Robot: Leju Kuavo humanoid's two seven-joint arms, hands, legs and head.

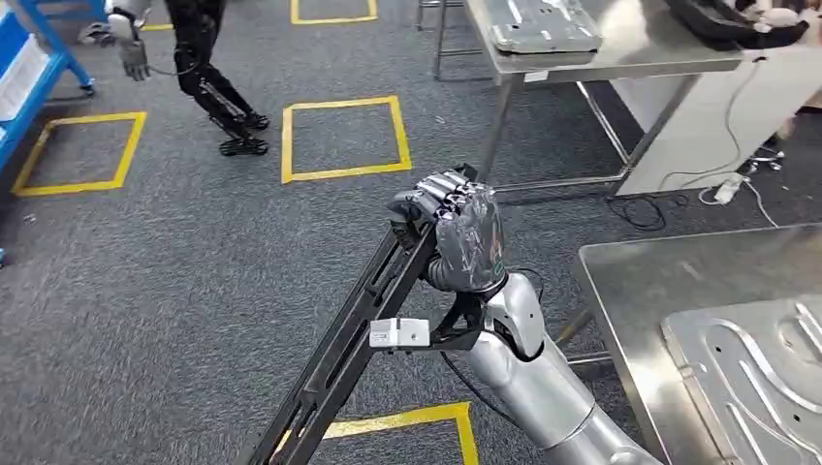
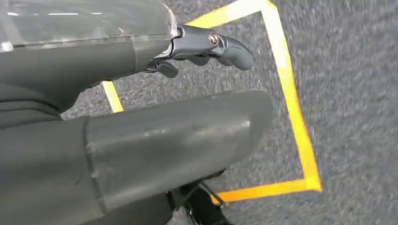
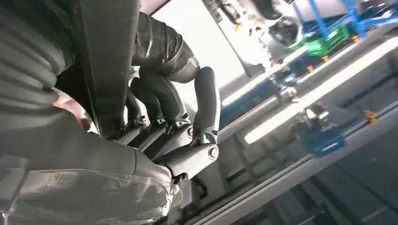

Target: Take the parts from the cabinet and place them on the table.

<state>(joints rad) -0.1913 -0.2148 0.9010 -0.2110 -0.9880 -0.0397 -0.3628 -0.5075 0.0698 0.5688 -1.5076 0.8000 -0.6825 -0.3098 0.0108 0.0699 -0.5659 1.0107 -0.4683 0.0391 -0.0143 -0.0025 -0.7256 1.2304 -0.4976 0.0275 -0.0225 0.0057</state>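
Black and long, a metal bar (image 1: 359, 329) is held at its top end by the right hand (image 1: 456, 232). The fingers (image 1: 431, 191) are wrapped tight over that end. The bar slants down from the hand toward the lower left of the head view, above the grey carpet (image 1: 174, 281). A small white box (image 1: 398, 333) is seen on the arm's bracket, right beside the bar.

In the right wrist view, the dark fingers (image 3: 162, 96) are curled around the bar (image 3: 110, 56), which runs across the palm.

The left hand (image 2: 206, 47) is seen in the left wrist view above the carpet and a square of yellow tape (image 2: 291, 93). Its fingers are bent in a little, and nothing is held in them.

A steel table (image 1: 640, 291) stands just to the right of the right arm, with a flat grey part (image 1: 766, 378) lying on it. Another table (image 1: 630, 39) stands farther back. A second robot's legs (image 1: 218, 87) are seen at the top left.
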